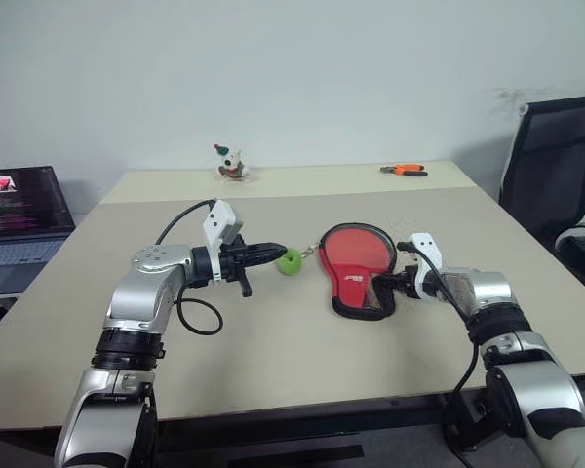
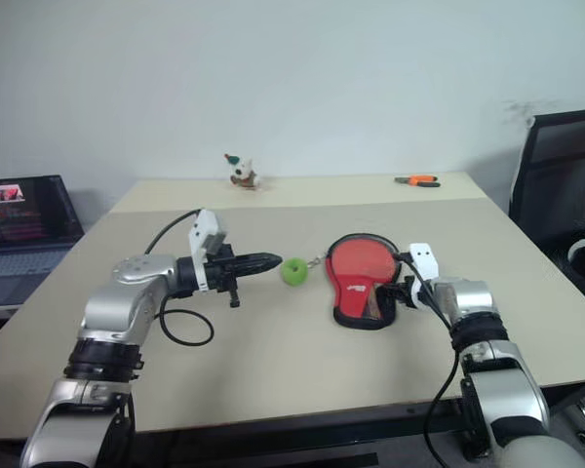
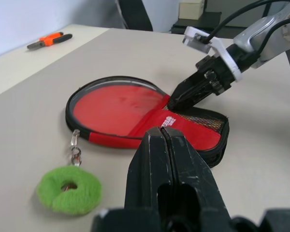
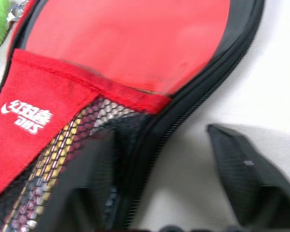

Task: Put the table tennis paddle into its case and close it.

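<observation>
I have the paddle lying inside the open case mid-table, red face up. My right gripper sits at the case's handle end, fingers spread astride its black rim, one finger on the bare table outside. To close well I'd pinch only the loose flap edge, not the paddle beneath, and fold it over squarely. My left gripper hangs near the green ball, fingers pressed together, empty. The ball is clipped to the zip and could snag. Pliers, a figurine and a laptop sit well clear.
</observation>
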`<action>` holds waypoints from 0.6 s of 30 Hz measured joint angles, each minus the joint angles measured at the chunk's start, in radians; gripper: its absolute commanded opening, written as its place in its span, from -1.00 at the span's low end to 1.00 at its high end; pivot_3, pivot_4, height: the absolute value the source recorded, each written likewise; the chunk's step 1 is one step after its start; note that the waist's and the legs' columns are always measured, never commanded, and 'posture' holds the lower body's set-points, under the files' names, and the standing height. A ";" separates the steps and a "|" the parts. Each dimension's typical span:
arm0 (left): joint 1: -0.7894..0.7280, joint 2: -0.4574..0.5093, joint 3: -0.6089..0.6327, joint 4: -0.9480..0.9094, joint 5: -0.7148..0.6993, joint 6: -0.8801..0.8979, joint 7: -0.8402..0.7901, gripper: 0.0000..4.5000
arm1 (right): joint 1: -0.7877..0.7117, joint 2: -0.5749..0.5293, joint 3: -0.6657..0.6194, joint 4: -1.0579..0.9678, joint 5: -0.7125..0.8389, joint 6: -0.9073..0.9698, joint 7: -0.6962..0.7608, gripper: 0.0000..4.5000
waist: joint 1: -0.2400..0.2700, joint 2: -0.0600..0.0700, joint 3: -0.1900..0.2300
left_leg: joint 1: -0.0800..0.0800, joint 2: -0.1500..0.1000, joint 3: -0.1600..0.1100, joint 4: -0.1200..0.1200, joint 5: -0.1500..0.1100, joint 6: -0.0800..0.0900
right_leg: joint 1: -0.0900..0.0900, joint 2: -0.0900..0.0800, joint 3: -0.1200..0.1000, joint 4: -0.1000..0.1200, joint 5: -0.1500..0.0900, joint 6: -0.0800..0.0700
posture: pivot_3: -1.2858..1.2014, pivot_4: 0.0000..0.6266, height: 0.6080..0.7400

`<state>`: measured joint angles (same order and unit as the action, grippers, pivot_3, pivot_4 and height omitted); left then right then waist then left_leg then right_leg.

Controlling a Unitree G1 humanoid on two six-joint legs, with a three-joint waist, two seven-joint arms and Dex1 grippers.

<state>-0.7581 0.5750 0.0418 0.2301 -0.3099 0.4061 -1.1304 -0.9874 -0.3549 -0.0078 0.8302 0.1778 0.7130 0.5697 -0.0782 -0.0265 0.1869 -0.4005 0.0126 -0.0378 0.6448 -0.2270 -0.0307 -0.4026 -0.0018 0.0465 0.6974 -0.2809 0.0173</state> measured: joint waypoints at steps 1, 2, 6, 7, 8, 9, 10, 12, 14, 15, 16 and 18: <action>0.003 0.005 0.000 -0.005 -0.001 0.001 0.000 -1.00 | -0.006 0.008 0.002 0.014 -0.002 -0.007 0.005 -0.27 | -0.004 0.000 0.000 | 0.000 0.000 0.000 0.000 0.000 0.000 | 0.001 0.000 0.000 0.000 0.000 0.000 | 0.03 -0.52 1.00; 0.008 0.013 0.000 -0.014 -0.002 0.001 0.000 -1.00 | -0.010 0.015 0.002 0.027 -0.003 -0.015 0.015 -0.44 | -0.007 0.000 -0.001 | 0.001 0.000 0.000 0.000 0.000 0.000 | 0.001 0.000 0.000 0.000 0.000 0.000 | 0.03 -0.52 1.00; 0.039 0.035 0.001 -0.043 -0.007 0.006 0.002 -1.00 | -0.022 0.035 0.005 0.060 -0.020 -0.031 0.043 -0.96 | -0.010 0.000 -0.002 | 0.004 0.000 -0.001 0.000 0.000 0.000 | 0.004 0.000 0.000 0.000 0.000 0.000 | 0.03 -0.52 1.00; 0.050 0.040 0.001 -0.047 -0.008 0.009 0.003 -1.00 | -0.026 0.038 0.005 0.068 -0.022 -0.034 0.044 -0.98 | -0.011 -0.001 -0.002 | 0.005 0.001 -0.001 0.000 0.000 0.000 | 0.005 0.000 0.000 0.000 0.000 0.000 | 0.03 -0.52 1.00; 0.061 0.043 0.002 -0.056 -0.013 0.014 0.003 -1.00 | -0.030 0.041 0.005 0.073 -0.030 -0.037 0.047 -0.98 | -0.011 -0.001 -0.002 | 0.005 0.001 -0.001 0.000 0.000 0.000 | 0.005 0.000 0.000 0.000 0.000 0.000 | 0.03 -0.52 1.00; 0.073 0.050 0.003 -0.069 -0.024 0.023 0.002 -1.00 | -0.034 0.046 0.005 0.076 -0.036 -0.038 0.053 -0.98 | -0.012 -0.002 -0.003 | 0.005 0.001 -0.001 0.000 0.000 0.000 | 0.005 0.001 0.000 0.000 0.000 0.000 | 0.03 -0.52 1.00; 0.089 0.060 0.006 -0.085 -0.034 0.031 0.000 -1.00 | -0.039 0.052 0.006 0.076 -0.039 -0.037 0.065 -0.98 | -0.014 -0.002 -0.003 | 0.005 0.001 0.000 0.000 0.000 0.000 | 0.005 0.001 0.000 0.000 0.000 0.000 | 0.03 -0.52 1.00; 0.107 0.072 0.010 -0.102 -0.047 0.044 -0.005 -1.00 | -0.042 0.059 0.006 0.075 -0.040 -0.036 0.081 -0.98 | -0.017 -0.002 -0.003 | 0.005 0.001 0.000 -0.001 0.000 0.000 | 0.005 0.001 0.000 0.000 0.000 0.000 | 0.03 -0.52 1.00; 0.128 0.085 0.020 -0.123 -0.071 0.059 -0.016 -1.00 | -0.044 0.067 0.011 0.066 -0.040 -0.025 0.108 -0.98 | -0.019 -0.002 -0.003 | 0.005 0.001 -0.001 -0.001 0.000 0.000 | 0.005 0.001 0.000 0.000 -0.001 -0.001 | 0.03 -0.52 1.00; 0.165 0.111 0.030 -0.161 -0.095 0.082 -0.027 -1.00 | -0.041 0.084 0.024 0.037 -0.039 0.008 0.142 -0.98 | -0.030 -0.002 -0.003 | 0.005 0.002 0.000 -0.002 0.000 0.000 | 0.003 0.001 0.001 0.000 -0.001 -0.002 | 0.03 -0.52 1.00; 0.191 0.125 0.036 -0.184 -0.110 0.096 -0.036 -1.00 | -0.036 0.093 0.034 0.007 -0.038 0.039 0.160 -0.98 | -0.034 -0.002 -0.003 | 0.004 0.004 -0.001 -0.003 0.000 0.000 | 0.002 0.001 0.001 0.000 -0.002 -0.003 | 0.03 -0.52 1.00; 0.230 0.144 0.038 -0.218 -0.132 0.119 -0.041 -1.00 | -0.015 0.107 0.041 -0.054 -0.032 0.083 0.181 -0.98 | -0.036 -0.002 -0.003 | 0.002 0.006 -0.001 -0.004 0.000 0.000 | -0.002 0.002 0.000 0.001 -0.002 -0.003 | 0.03 -0.52 1.00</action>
<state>-0.5282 0.7192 0.0801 0.0117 -0.4414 0.5254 -1.1719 -1.0029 -0.2484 0.0333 0.7762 0.1460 0.7965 0.7509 -0.1140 -0.0285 0.1842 -0.3989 0.0186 -0.0390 0.6405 -0.2274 -0.0308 -0.4043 -0.0002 0.0466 0.6980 -0.2830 0.0138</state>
